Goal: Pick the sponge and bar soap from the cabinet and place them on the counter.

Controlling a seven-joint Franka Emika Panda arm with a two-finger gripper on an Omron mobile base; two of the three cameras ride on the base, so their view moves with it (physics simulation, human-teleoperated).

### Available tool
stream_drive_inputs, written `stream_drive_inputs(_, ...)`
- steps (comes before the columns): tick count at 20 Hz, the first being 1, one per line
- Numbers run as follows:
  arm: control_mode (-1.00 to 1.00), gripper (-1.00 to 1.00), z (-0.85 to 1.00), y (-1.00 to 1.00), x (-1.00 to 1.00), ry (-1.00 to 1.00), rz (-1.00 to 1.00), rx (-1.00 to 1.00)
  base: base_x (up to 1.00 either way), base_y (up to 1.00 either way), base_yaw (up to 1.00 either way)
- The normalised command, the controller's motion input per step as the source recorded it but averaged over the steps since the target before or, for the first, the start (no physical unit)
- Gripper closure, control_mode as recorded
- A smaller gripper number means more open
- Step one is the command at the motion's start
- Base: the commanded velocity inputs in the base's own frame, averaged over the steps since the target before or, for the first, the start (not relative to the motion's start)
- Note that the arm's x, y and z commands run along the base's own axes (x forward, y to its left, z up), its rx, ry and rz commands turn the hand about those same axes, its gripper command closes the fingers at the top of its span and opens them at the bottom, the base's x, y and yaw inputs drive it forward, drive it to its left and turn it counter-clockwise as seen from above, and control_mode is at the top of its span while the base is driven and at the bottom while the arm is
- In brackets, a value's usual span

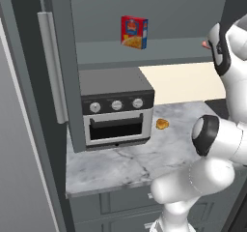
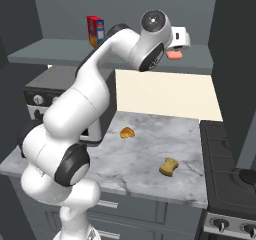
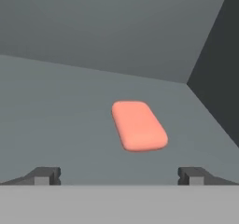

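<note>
Salmon-pink, the bar soap lies flat on the cabinet shelf, bare grey all round it, the side wall at 3 o'clock. The pincer hangs before it, tips wide apart and off it. The right base view adds the sponge on the marble table, at 4 o'clock from an orange lump, near the front edge.
</note>
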Motion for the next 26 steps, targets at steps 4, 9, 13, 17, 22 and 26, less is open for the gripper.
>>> stream_drive_inputs(4, -1.0, -1.0, -0.02, -0.02, 0.25, 0.02, 0.01, 0.02, 0.0, 0.0, 0.0)
stream_drive_inputs(9, -1.0, -1.0, 0.0, -0.11, 0.27, 0.01, 0.0, 0.02, 0.0, 0.0, 0.0)
stream_drive_inputs(13, -1.0, -1.0, 0.0, -0.16, 0.26, 0.0, 0.0, 0.01, 0.0, 0.0, 0.0)
stream_drive_inputs(17, -1.0, -1.0, -0.01, -0.13, 0.23, 0.01, 0.0, 0.02, 0.0, 0.0, 0.0)
stream_drive_inputs(22, -1.0, -1.0, -0.05, -0.03, 0.12, 0.03, 0.0, 0.02, 0.0, 0.0, 0.0)
stream_drive_inputs(26, -1.0, -1.0, -0.07, -0.01, 0.15, 0.05, 0.0, 0.03, 0.0, 0.0, 0.0)
